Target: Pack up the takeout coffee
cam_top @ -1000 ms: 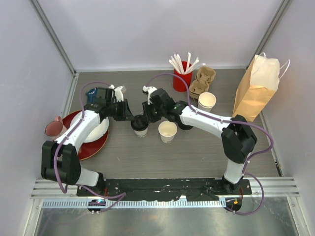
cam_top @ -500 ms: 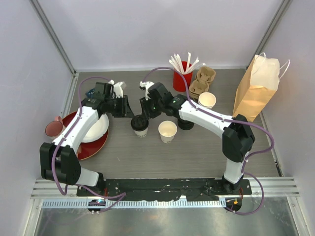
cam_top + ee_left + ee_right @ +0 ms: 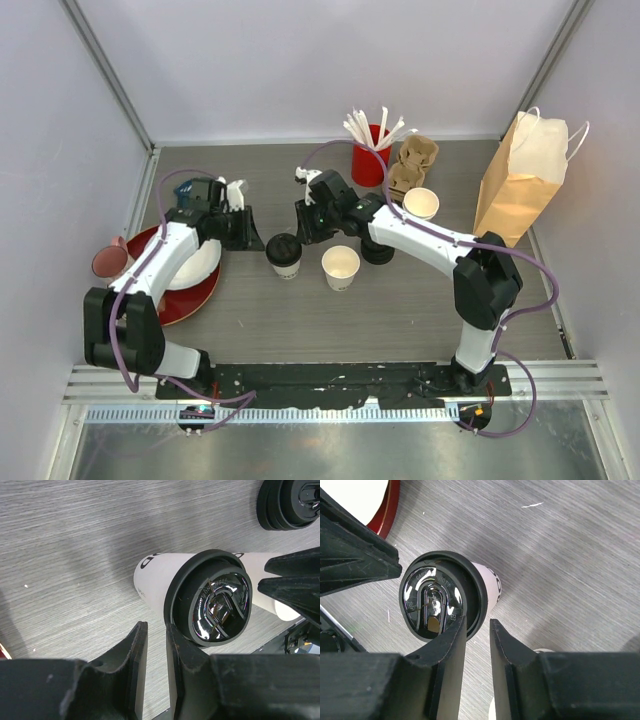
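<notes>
One white paper cup with a black sip lid (image 3: pixel 284 253) stands upright at mid-table. It also shows in the left wrist view (image 3: pixel 215 602) and the right wrist view (image 3: pixel 442 602). No second lidded cup is in view. My left gripper (image 3: pixel 250 228) (image 3: pixel 156 630) hovers just left of the cup, its jaws nearly together with nothing between them. My right gripper (image 3: pixel 303 228) (image 3: pixel 477 625) hovers just behind and right of the cup, above its rim, its jaws also nearly together and empty.
A lidless white cup (image 3: pixel 341 266) stands right of the lidded one, another (image 3: pixel 421 204) farther back. Also here: a stack of black lids (image 3: pixel 378 250), a red cup of stirrers (image 3: pixel 370 165), a cardboard carrier (image 3: pixel 410 165), a paper bag (image 3: pixel 520 180), a red plate (image 3: pixel 190 295) and a pink cup (image 3: pixel 108 262).
Both grippers have drawn back from the top of the lidded cup: the left one leftward, the right one back and to the right. The cup stays in place.
</notes>
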### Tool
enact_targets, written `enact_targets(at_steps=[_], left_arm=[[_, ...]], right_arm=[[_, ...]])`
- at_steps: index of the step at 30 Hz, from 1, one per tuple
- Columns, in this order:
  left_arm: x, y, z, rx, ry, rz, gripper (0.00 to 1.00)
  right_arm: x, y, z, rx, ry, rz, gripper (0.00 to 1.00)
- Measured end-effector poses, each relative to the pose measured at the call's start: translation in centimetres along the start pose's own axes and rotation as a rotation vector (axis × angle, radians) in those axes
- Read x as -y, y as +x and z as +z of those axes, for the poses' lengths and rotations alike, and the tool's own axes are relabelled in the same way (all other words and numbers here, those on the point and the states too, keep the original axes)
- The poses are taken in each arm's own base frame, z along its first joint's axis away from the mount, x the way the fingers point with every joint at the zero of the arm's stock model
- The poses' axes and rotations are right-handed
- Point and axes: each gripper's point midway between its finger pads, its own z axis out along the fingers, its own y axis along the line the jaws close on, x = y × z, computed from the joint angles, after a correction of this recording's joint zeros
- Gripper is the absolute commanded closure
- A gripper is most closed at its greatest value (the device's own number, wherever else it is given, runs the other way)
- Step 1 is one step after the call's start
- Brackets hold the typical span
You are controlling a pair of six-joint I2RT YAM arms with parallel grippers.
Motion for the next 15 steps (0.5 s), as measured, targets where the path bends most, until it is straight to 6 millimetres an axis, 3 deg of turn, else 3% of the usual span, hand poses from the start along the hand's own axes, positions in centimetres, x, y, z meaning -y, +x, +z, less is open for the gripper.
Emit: enact_targets(at_steps=[15], left_arm=[[0.27,-0.15,0.75,0.003,0.030,-0.020,0.75]], right_arm=[[-0.39,0.75,0.83,-0.020,-0.030,0.033,0.74]])
